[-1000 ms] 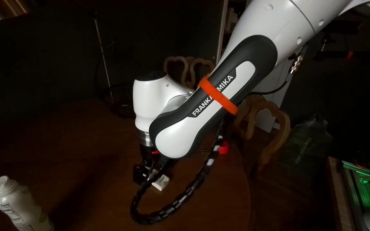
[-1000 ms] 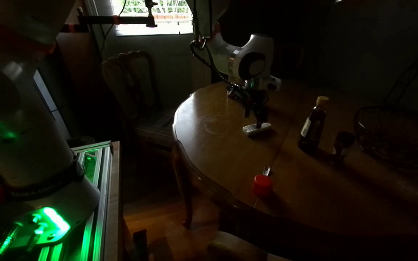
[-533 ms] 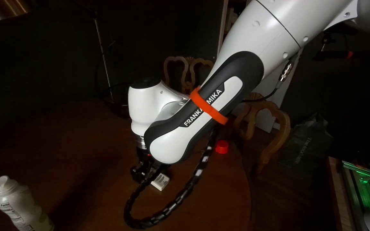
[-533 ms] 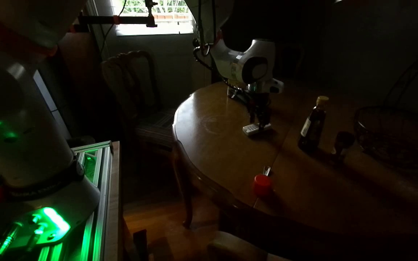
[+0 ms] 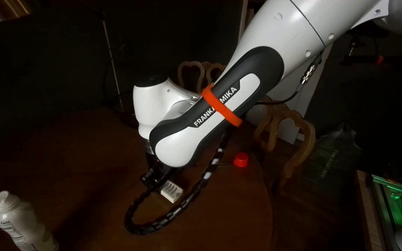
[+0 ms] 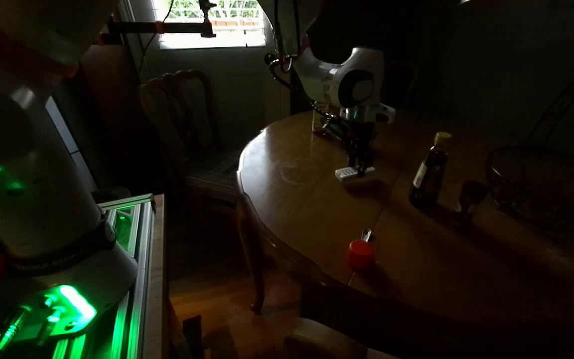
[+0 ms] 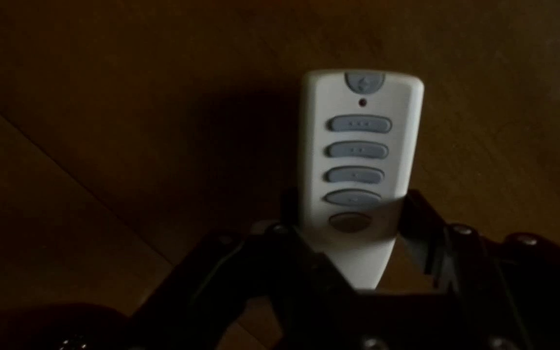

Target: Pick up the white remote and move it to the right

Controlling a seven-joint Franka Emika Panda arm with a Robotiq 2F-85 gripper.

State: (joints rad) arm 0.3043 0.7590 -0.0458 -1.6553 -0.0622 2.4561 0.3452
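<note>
In the wrist view, the hand (image 7: 350, 214) grasps the white remote (image 7: 360, 163) by both long sides, nearer its tapered end; the button end juts out unsupported, so even pressure should stop it pivoting. In an exterior view, the remote seems just clear of the surface (image 6: 307, 209); a little more height, held level, would suit the move right, well apart from the dark bottle (image 6: 429, 172). In an exterior view, the cable (image 5: 206, 175) loops low near the remote, which favours a slow, smooth sweep.
</note>
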